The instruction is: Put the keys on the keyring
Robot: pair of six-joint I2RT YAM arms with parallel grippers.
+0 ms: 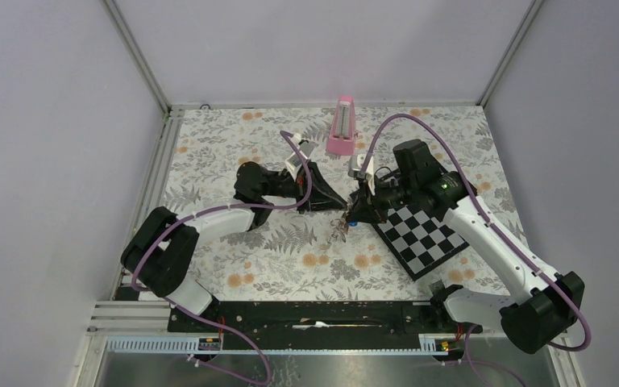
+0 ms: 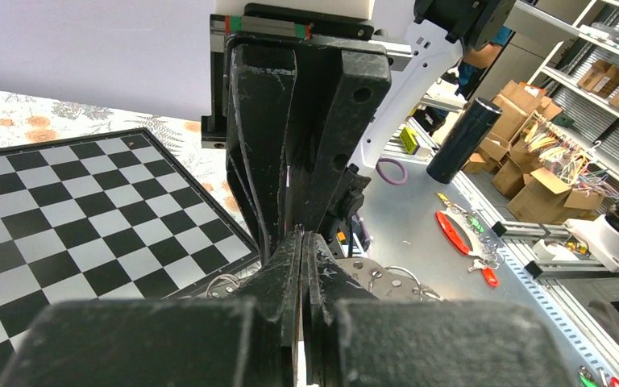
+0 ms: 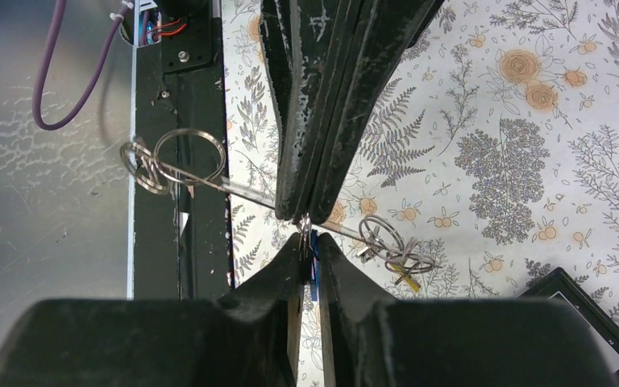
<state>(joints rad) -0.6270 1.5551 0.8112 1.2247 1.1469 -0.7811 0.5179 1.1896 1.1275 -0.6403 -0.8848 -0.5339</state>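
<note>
Two grippers meet tip to tip above flowery table (image 1: 274,258), beside checkerboard (image 1: 423,238). Left gripper (image 3: 301,211) fingers closed tight, pinching thin metal bar of keyring (image 3: 242,192); rings hang off both ends. Right gripper (image 3: 310,246) fingers almost closed, nipping blue key (image 3: 314,260). Yellow key (image 3: 407,280) dangles from far rings.

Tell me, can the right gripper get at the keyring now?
Likely yes: the left gripper holds the keyring right before the right gripper, nothing between. Though its jaws look shut on the blue key.
</note>
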